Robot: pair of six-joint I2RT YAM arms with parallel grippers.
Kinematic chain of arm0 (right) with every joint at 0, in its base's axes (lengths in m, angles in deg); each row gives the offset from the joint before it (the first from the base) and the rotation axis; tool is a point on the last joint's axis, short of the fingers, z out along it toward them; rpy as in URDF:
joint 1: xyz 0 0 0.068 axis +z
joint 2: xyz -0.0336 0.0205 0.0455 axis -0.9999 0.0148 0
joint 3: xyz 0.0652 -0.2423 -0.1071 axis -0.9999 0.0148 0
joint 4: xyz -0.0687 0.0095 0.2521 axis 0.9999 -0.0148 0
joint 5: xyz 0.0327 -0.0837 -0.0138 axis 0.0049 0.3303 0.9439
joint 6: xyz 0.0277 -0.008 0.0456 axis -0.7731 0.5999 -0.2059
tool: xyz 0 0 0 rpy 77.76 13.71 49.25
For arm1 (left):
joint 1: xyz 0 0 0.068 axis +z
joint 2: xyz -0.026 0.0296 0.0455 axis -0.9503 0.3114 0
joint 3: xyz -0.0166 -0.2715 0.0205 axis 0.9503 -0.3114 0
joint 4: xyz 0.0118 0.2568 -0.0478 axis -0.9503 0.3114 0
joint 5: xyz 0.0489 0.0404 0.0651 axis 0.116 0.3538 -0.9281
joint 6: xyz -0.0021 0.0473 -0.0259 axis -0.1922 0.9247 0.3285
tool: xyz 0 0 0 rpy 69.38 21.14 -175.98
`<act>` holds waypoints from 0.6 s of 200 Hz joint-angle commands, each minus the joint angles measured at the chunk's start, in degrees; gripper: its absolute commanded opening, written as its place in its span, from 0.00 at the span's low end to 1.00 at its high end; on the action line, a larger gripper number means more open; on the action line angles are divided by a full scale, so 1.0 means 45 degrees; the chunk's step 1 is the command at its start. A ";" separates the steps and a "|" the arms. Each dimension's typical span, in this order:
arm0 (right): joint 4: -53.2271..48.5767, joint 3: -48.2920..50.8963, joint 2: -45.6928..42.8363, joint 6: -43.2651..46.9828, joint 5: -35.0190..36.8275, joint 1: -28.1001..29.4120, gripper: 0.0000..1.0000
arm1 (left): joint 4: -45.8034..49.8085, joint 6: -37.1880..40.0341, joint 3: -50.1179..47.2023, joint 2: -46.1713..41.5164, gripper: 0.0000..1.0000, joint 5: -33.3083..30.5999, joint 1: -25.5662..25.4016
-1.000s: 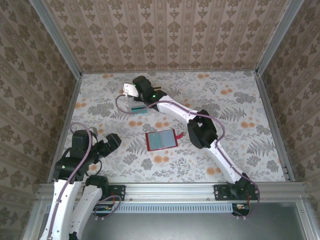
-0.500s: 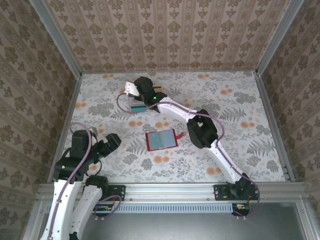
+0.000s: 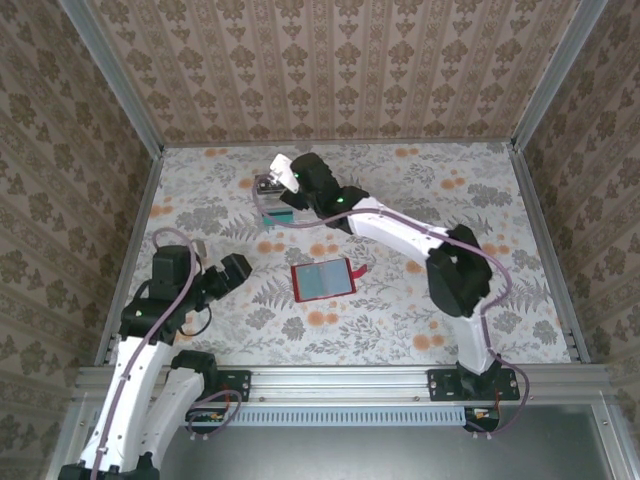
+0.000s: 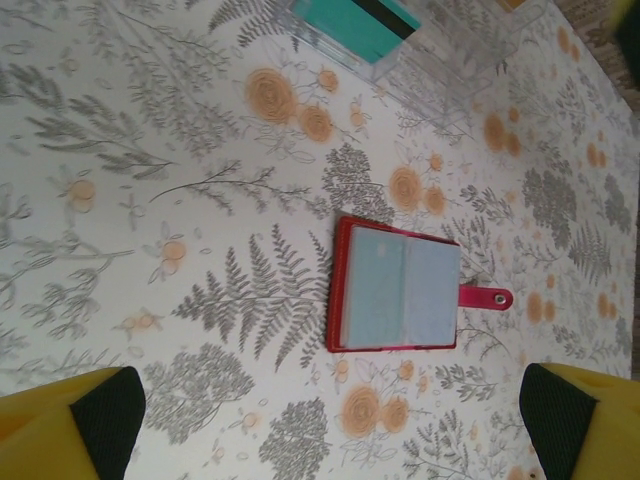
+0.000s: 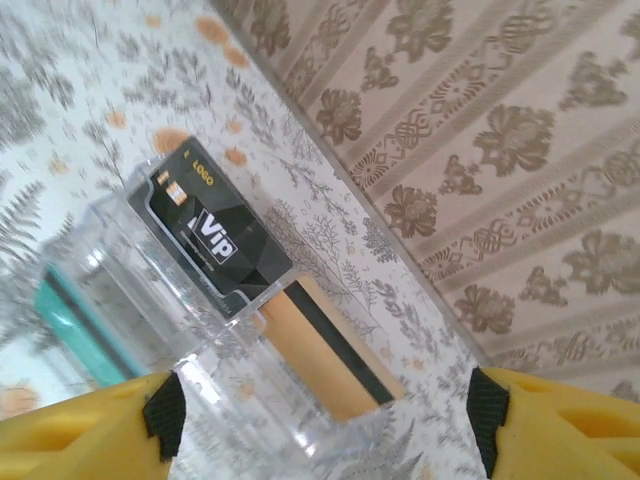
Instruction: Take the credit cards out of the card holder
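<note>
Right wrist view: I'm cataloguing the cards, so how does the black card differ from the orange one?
The black card is dark and faceted; the orange card is flat tan-orange. The black card carries white "Vip" lettering and gold marks; the orange card shows no print, only a dark stripe along one long edge. Both sit in the clear box.

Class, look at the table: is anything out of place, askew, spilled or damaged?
Nothing stands out. The small red folding card holder lies open and flat, pale blue face up. The clear plastic box holds a teal card, a black card and a tan card; nothing is spilled.
</note>
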 commanded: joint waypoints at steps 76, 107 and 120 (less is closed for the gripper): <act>-0.4363 0.5192 -0.4738 -0.9279 -0.2265 -0.0056 0.62 | -0.6066 -0.1674 -0.1267 0.4586 0.81 0.1567 -0.1641; -0.3756 0.7482 -0.5539 -1.0962 -0.3786 -0.0187 0.47 | -0.7592 -0.2266 -0.1435 0.6129 0.71 0.1559 -0.2947; -0.3565 0.8088 -0.5526 -1.1519 -0.4178 -0.0223 0.41 | -0.7958 -0.2544 -0.1503 0.6625 0.68 0.1354 -0.3459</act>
